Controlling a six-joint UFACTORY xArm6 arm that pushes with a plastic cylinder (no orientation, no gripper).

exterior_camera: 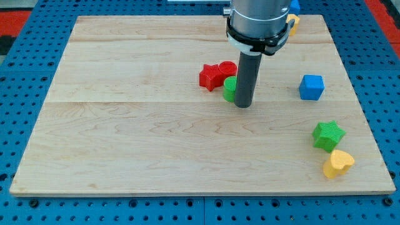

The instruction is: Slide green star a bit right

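- The table (125, 137) lies open across the view's left half and bottom middle
- At centre, my tip (244, 105) stands just right of a green block (229, 89), with a red star (210, 76) and a red block (228, 67) packed behind
- The green star (328, 135) touches a yellow heart (338, 163) below it, close to the table's right edge
- A blue cube (311, 87) stands alone above them

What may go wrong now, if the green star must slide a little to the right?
My tip is far from the green star, touching a green block beside the red blocks, so it may push those instead. The yellow heart touches the star and could move too. The board's right edge is close.
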